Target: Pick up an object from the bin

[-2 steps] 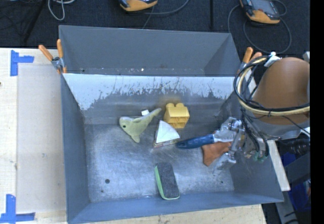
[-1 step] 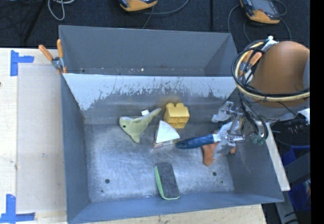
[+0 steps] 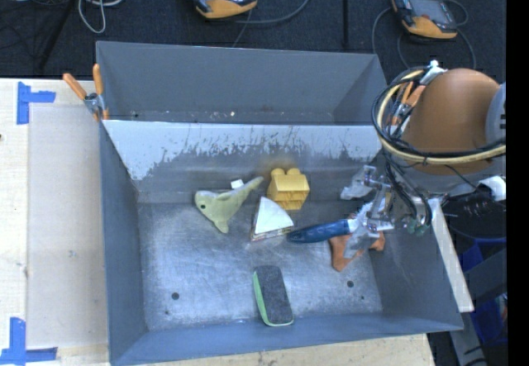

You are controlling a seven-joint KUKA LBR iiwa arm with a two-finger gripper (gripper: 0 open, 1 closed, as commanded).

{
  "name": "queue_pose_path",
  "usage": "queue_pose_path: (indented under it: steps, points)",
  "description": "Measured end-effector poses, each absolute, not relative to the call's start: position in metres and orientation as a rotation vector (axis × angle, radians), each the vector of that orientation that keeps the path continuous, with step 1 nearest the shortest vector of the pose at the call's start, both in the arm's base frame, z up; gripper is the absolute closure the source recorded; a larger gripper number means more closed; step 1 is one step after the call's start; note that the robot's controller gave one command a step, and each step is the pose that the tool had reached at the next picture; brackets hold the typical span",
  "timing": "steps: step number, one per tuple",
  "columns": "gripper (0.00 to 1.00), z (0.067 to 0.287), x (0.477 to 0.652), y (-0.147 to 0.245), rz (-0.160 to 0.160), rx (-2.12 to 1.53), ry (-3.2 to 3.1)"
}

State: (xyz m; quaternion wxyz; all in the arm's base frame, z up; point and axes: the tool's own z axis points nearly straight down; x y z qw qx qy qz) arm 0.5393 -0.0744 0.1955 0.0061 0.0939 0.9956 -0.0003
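Slim glossy blue handle (image 3: 318,231) lies near the bin's (image 3: 182,273) right wall, its end and an orange chunk (image 3: 340,255) under the gripper (image 3: 369,225), open or closed can't tell; white wedge (image 3: 269,216) and knobbed yellow block (image 3: 288,185) just beside.

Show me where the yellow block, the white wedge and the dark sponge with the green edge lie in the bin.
yellow block (image 3: 288,187): camera view, on its top face.
white wedge (image 3: 270,216): camera view, on its white sloping face.
dark sponge (image 3: 273,295): camera view, on the middle of its dark top.
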Motion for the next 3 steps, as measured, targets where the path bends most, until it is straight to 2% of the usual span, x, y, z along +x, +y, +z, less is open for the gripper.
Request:
queue_pose_path:
  steps: [1,2,3]
  points:
    - [0.00,0.204,0.518,-0.094,0.003,0.180,3.151]
    - [0.00,0.192,0.538,-0.098,-0.003,0.186,3.121]
    - [0.00,0.127,0.535,-0.095,0.002,0.373,3.116]
